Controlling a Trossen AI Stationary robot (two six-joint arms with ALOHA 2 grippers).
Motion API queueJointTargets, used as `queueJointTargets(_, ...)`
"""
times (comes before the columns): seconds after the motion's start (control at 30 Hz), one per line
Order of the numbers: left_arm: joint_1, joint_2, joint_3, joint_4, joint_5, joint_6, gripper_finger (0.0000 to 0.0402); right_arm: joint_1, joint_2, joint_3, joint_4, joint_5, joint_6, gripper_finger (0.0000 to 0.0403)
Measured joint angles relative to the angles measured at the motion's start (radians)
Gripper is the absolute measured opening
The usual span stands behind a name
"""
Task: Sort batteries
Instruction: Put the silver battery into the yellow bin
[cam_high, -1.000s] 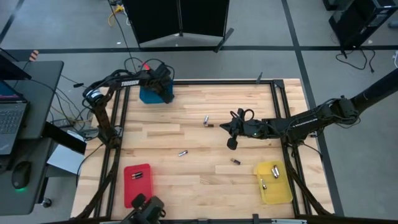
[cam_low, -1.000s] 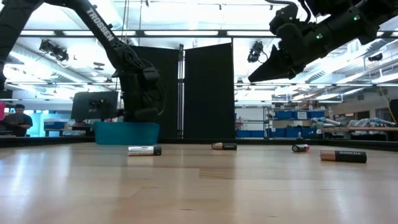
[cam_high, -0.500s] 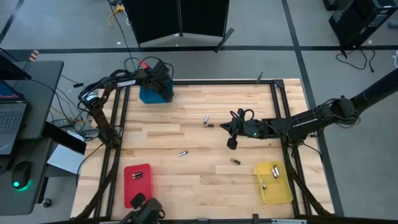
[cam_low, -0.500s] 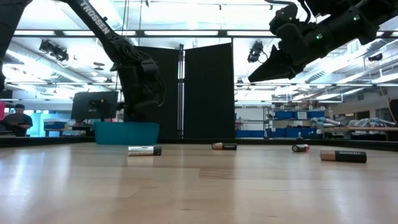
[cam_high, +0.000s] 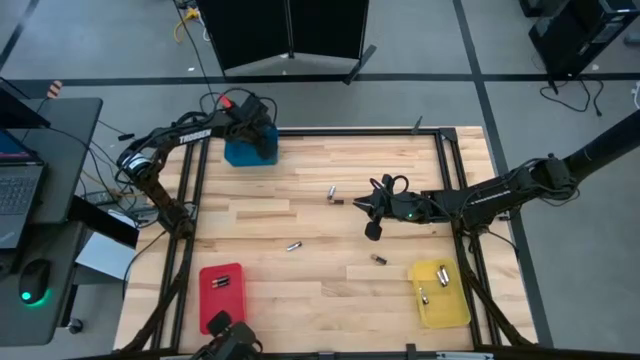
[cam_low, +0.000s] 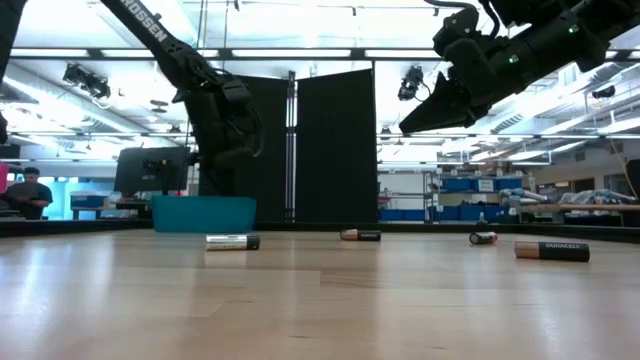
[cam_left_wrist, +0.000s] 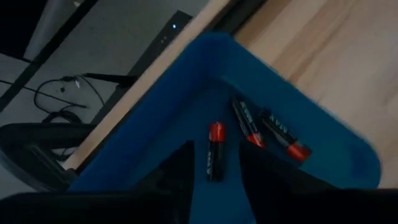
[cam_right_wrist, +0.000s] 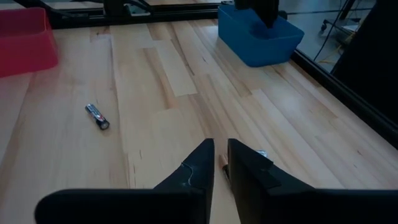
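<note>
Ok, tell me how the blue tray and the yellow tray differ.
The blue tray sits at the table's far left corner under the left gripper; the yellow tray lies near right, clear of both arms. Blue holds three black, red-ended batteries; yellow holds silvery ones. Both hold batteries.

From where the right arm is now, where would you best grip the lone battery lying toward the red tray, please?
Grip the battery at mid-length, coming straight down from above. It lies flat on its side on the table, with bare wood all around, so the right end effector can straddle it and close across its round body rather than end to end.
</note>
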Motion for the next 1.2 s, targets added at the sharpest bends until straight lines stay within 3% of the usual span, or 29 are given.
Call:
queueJointTargets(0.13,-0.022,-0.019,-0.015,0.035,-0.014,0.066,0.0118,0.0,0.0,0.0,0.0,0.0,0.0,0.0062)
queueJointTargets(0.33,-0.114,-0.176,-0.097,0.242,0.044,0.074,0.0013,0.0,0.0,0.0,-0.001,0.0,0.0,0.0046)
queueJointTargets(0.6,-0.33,-0.389,-0.429,0.746,0.065,0.038,0.0012,-0.003,0.048,0.0,0.036,-0.002,-0.008,0.0008)
queueJointTargets(0.87,-0.552,-0.444,-0.719,1.326,0.068,0.013,0.0011,-0.061,0.225,0.013,0.211,-0.146,-0.005,0.0015)
queueJointTargets(1.03,-0.638,-0.436,-0.838,1.563,0.068,0.012,0.0011,-0.139,0.273,0.128,0.077,-0.192,0.023,0.0022)
queueJointTargets(1.2,-0.66,-0.436,-0.904,1.645,0.065,0.02,0.001,-0.202,0.356,0.293,-0.149,-0.243,-0.023,0.0048)
